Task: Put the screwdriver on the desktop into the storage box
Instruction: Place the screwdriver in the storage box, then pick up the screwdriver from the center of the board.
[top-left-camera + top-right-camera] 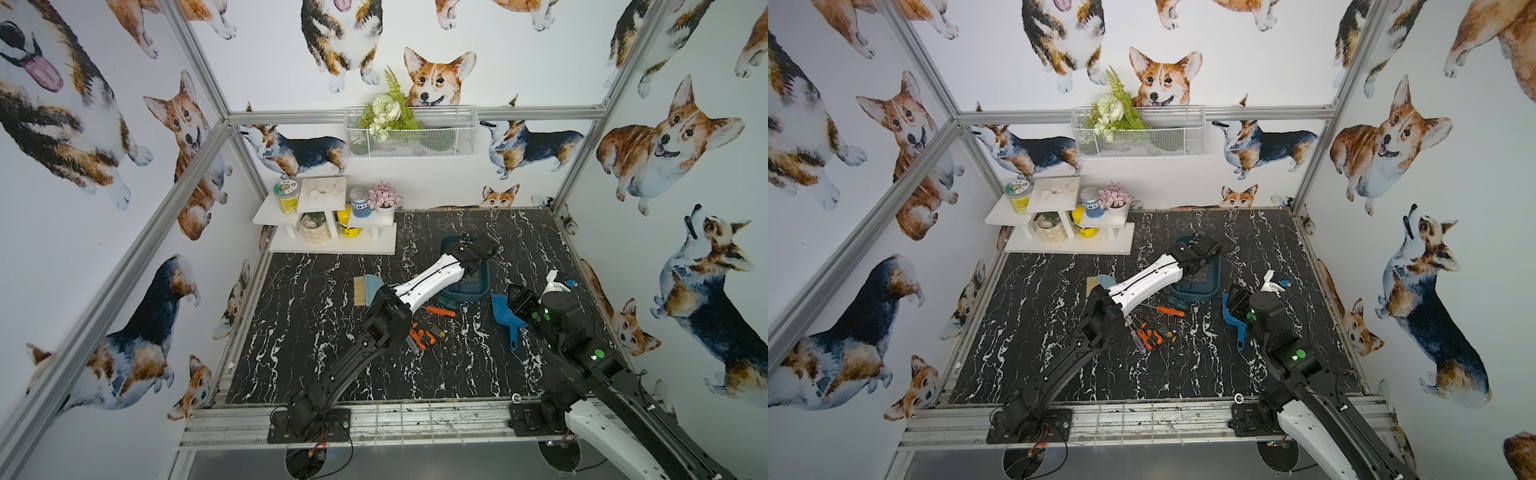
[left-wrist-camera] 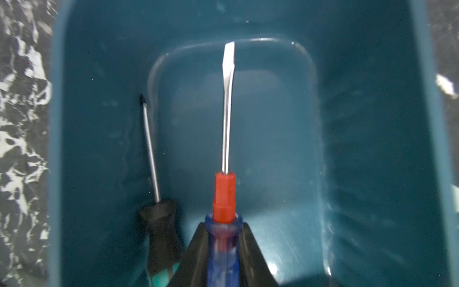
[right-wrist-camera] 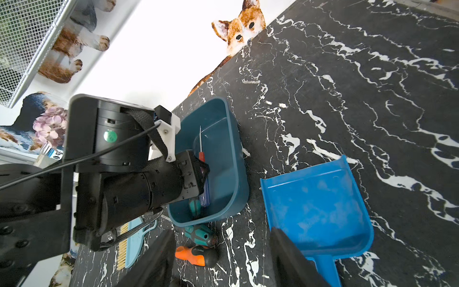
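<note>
My left gripper (image 2: 224,228) is shut on a screwdriver (image 2: 224,193) with a clear blue handle, a red collar and a flat blade. It holds the tool inside the walls of the teal storage box (image 2: 372,149), blade along the box's length. Another screwdriver (image 2: 159,223), black and teal handled, lies on the box floor beside it. In the right wrist view the held screwdriver (image 3: 201,156) sits within the storage box (image 3: 231,174). An orange-handled screwdriver (image 3: 196,256) and a teal-handled one (image 3: 201,233) lie on the desktop (image 1: 311,332) just outside the box. My right gripper (image 3: 223,261) stands open to the right of them, holding nothing.
A blue dustpan (image 3: 318,208) lies right of the box, under my right gripper (image 1: 515,299). Orange pliers (image 1: 422,336) and a small bit holder (image 1: 436,331) lie near the front. A brush (image 1: 365,291) rests left of my arm. A white shelf (image 1: 332,245) with jars stands at the back left.
</note>
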